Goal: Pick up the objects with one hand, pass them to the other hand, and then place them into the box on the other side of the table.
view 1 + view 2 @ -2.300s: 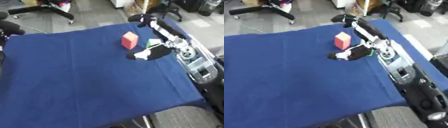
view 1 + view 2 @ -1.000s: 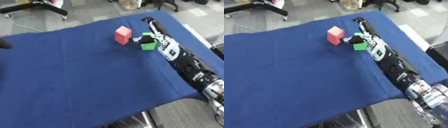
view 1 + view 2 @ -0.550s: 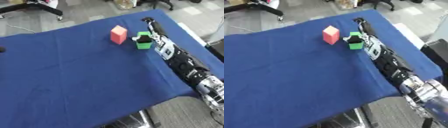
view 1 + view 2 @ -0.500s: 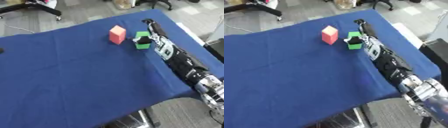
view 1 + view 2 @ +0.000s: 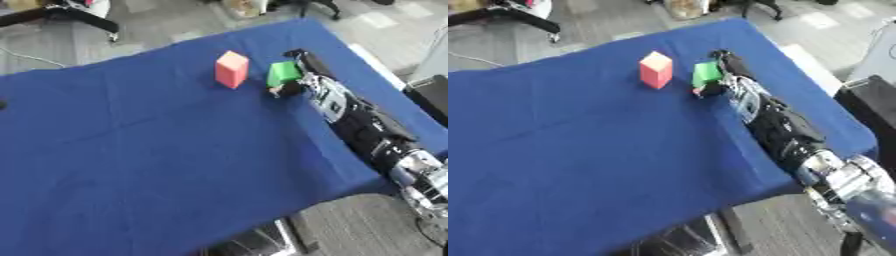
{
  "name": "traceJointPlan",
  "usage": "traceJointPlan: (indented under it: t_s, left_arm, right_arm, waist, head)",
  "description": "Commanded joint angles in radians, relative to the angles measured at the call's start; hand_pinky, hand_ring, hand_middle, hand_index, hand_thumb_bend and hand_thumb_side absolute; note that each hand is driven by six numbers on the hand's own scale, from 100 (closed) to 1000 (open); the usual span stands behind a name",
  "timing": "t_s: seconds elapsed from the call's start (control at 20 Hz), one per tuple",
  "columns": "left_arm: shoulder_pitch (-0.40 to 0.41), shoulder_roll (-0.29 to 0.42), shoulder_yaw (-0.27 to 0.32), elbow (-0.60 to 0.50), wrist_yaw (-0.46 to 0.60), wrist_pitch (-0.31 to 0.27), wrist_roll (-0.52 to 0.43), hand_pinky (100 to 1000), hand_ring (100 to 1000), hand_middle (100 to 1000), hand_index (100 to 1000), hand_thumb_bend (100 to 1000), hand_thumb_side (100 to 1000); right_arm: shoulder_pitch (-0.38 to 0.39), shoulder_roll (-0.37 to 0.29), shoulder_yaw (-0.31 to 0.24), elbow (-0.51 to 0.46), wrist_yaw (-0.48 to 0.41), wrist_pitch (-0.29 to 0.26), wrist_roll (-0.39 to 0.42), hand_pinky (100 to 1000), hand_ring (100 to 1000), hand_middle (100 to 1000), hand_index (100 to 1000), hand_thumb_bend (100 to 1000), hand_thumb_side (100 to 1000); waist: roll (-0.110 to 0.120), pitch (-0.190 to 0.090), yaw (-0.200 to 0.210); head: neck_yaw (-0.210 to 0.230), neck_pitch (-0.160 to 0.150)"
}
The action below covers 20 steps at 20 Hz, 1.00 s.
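A green block [image 5: 282,73] sits in my right hand [image 5: 296,84], whose fingers and thumb curl round it near the table's far right. I cannot tell whether the block rests on the blue cloth or hangs just above it. A pink block [image 5: 232,69] stands upright on the cloth a short way left of the green one, apart from it. My right arm [image 5: 367,130] runs along the table's right edge from the lower right. A dark sliver [image 5: 3,105] at the left edge may be my left hand. No box shows in either view.
The blue-covered table [image 5: 149,150] fills most of the view, its front edge at the bottom and its right edge under my arm. Grey floor and chair legs [image 5: 61,12] lie beyond the far edge. A dark case [image 5: 433,97] stands to the right.
My right hand has shut on the green block and holds it beside the pink block. The camera has tilted, so the whole picture has shifted. The pink block has not moved.
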Motion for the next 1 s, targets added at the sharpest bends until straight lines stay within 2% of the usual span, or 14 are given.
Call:
traceJointPlan:
  t_s: [0.05,0.15,0.35,0.45,0.65,0.85,1.0]
  left_arm:
    - [-0.007,0.001,0.004,-0.021,-0.002,0.002,-0.002,920,621,587,816,222,862]
    - [-0.007,0.001,0.004,-0.021,-0.003,0.002,-0.002,920,621,587,817,221,862]
    - [-0.006,0.000,0.004,-0.021,-0.002,0.003,-0.002,915,621,587,817,222,863]
    - [-0.005,0.000,0.004,-0.021,0.000,0.004,-0.001,912,620,587,816,221,864]
    - [-0.001,0.000,0.004,-0.021,0.004,0.012,0.004,908,618,584,815,218,870]
    - [0.005,-0.001,0.003,-0.021,0.009,0.028,0.017,906,615,582,814,213,879]
    - [0.010,-0.002,0.000,-0.018,0.012,0.036,0.022,903,612,580,814,205,897]
  right_arm:
    - [-0.014,-0.044,-0.013,-0.044,0.005,0.008,0.003,570,772,807,811,490,278]
    - [-0.014,-0.046,-0.017,-0.066,-0.008,0.012,-0.022,528,736,761,772,432,260]
    - [-0.012,-0.052,-0.016,-0.114,-0.045,0.016,-0.080,420,647,643,659,257,100]
    - [-0.010,-0.054,-0.009,-0.137,-0.067,0.016,-0.106,369,609,591,604,207,100]
    - [-0.004,-0.059,0.007,-0.204,-0.115,0.008,-0.135,350,596,575,581,229,100]
    - [-0.006,-0.064,0.030,-0.292,-0.167,-0.024,-0.145,352,595,574,581,246,100]
    - [0.002,-0.067,0.041,-0.361,-0.190,-0.010,-0.140,356,587,570,582,266,100]
  waist:
    - [-0.001,-0.013,-0.002]
    - [-0.001,-0.013,-0.003]
    - [-0.003,-0.013,-0.004]
    - [-0.004,-0.014,-0.004]
    - [-0.006,-0.014,-0.003]
    - [-0.009,-0.015,-0.004]
    - [-0.011,-0.019,0.000]
  head:
    - [-0.002,-0.003]
    - [-0.003,-0.003]
    - [-0.002,-0.003]
    - [-0.004,-0.003]
    - [-0.004,-0.003]
    - [0.000,-0.003]
    - [0.000,-0.003]
